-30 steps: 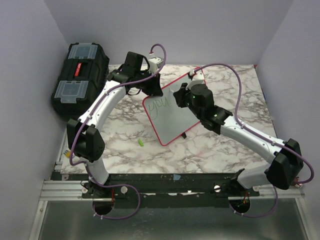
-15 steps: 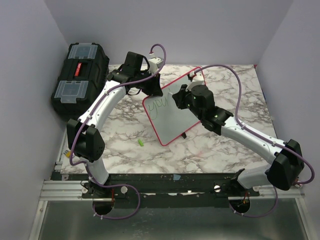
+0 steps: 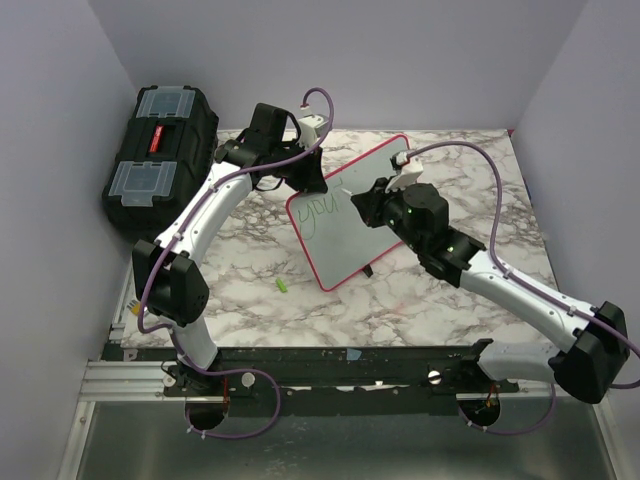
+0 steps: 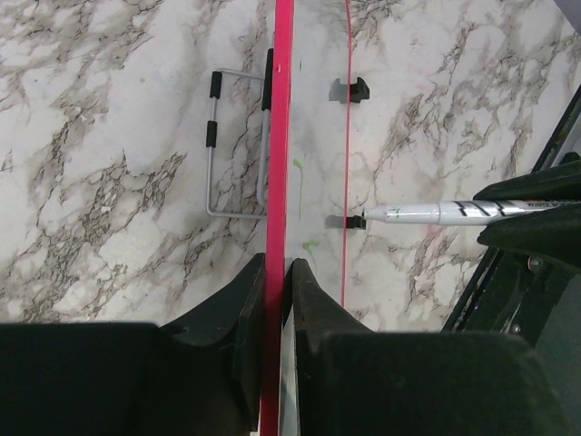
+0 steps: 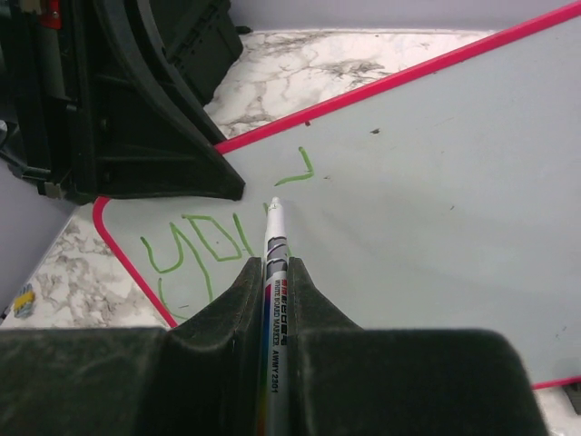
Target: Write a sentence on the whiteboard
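The right gripper (image 5: 274,267) has its two fingers pressed together on a whiteboard marker (image 5: 275,238). The marker lies along the line of the gripper, with its tip pointing forward and away from the wrist. The tip is directed at the face of the whiteboard (image 5: 436,163) and is very close to it. Whether it really touches the surface I cannot tell from these views.

The sentence (image 5: 195,250) is only started. The green word "you" is just to the left of the tip, and one short green stroke (image 5: 300,171) is just above it. The writing runs from left to right, so I judge that the next letters belong directly at the tip and to its right, where the board is free. The long axis of the marker crosses this writing line, so the move will go sideways to the marker and not along it.

The whiteboard is tilted up from the marble table (image 4: 109,109), with a wire stand (image 4: 231,145) behind it. The left gripper (image 4: 277,272) is clamped on its red frame at the upper left edge, near the beginning of the writing. The right arm is therefore the one at the writing place, and the left arm only steadies the board.
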`<state>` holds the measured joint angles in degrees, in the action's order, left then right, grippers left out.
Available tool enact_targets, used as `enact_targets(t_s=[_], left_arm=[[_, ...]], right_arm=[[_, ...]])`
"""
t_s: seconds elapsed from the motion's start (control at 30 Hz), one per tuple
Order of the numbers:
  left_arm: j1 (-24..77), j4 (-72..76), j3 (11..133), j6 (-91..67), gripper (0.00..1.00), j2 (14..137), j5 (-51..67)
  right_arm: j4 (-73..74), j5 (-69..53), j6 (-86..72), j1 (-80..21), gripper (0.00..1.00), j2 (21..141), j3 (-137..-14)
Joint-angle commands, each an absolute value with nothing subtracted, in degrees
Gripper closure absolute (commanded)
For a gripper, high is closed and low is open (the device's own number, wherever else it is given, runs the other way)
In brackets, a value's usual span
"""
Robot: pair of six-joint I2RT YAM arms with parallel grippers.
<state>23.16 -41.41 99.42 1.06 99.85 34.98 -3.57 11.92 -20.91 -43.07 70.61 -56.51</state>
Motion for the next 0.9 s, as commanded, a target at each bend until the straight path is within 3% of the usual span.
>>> enact_targets(t_s=[0.0, 0.87], left_arm=[[23.34, -40.28, 100.02, 3.32, 1.0, 97.45, 33.31], [23.38, -39.98, 99.93, 3.73, 1.0, 97.62, 33.66]], right_arm=[[-3.14, 17.86, -20.02, -43.15, 0.99, 69.9, -55.43], [-1.76, 19.81, -18.61, -43.15, 0.99, 75.45, -60.45]])
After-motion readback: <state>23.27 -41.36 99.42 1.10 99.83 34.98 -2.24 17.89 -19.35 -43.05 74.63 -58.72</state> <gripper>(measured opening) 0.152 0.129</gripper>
